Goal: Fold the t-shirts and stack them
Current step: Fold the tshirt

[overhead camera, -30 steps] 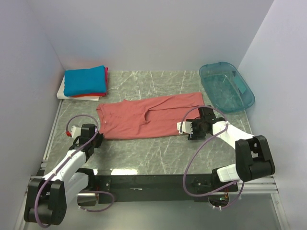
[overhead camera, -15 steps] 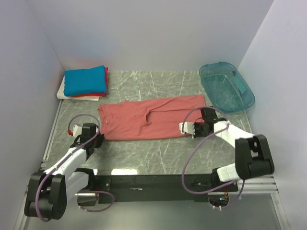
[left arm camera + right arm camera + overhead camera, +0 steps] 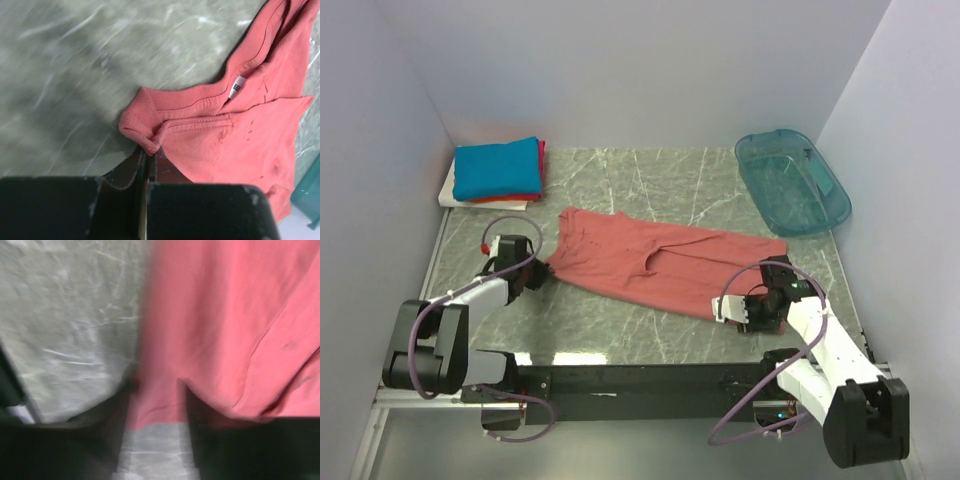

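The salmon-pink t-shirt (image 3: pixel 650 265) lies slantwise on the counter (image 3: pixel 620 325), just in front and to the right of the stack of folded t-shirts (image 3: pixel 498 168). The left tool (image 3: pixel 542 270) is clamped on a bunched ribbed edge at the end nearest that stack, while the right tool (image 3: pixel 732 310), at the end farthest from the stack, stands part-open over the hem, with blur hiding any hold. This cloth looks light and limp and likely to drag and wrinkle, so it is best pinched at stitched hems or corners
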Robot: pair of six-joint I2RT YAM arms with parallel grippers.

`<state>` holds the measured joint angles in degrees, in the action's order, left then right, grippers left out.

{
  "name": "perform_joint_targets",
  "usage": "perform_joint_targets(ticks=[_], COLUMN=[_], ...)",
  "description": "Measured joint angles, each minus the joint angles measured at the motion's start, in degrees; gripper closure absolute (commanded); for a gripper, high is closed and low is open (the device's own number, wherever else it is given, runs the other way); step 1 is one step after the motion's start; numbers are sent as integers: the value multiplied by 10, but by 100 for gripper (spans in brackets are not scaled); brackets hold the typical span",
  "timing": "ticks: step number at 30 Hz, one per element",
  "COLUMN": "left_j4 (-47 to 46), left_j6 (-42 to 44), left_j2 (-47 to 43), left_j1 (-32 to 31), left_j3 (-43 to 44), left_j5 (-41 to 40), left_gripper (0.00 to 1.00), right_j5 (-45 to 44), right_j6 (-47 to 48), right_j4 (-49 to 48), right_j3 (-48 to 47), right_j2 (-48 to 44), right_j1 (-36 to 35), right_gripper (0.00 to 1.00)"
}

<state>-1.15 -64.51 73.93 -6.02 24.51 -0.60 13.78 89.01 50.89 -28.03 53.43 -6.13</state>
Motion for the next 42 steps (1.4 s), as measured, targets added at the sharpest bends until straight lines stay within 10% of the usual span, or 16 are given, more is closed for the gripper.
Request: perform_joint_targets(ticks=[3, 7, 10, 27, 42], left_j4=[5, 44, 67, 217, 259], left_j6=[21, 45, 64, 270, 343], left_j2=[10, -65, -157, -421, -448], left_j1=[1, 1, 2, 2, 2], left_j3=[14, 8, 8, 160, 146], left_j5=[2, -15, -30, -5, -1], left_gripper=[89, 24, 15, 8, 8], right_j5=[7, 67, 134, 212, 138], right_j6=[-14, -65, -133, -791, -916], right_j4=[30, 52, 39, -81, -83], right_j3=[-9, -94, -186, -906, -1017], right_j2=[-16, -5, 44, 793, 904], right_j1=[4, 5, -6, -174, -222], right_gripper=[27, 20, 21, 29, 28])
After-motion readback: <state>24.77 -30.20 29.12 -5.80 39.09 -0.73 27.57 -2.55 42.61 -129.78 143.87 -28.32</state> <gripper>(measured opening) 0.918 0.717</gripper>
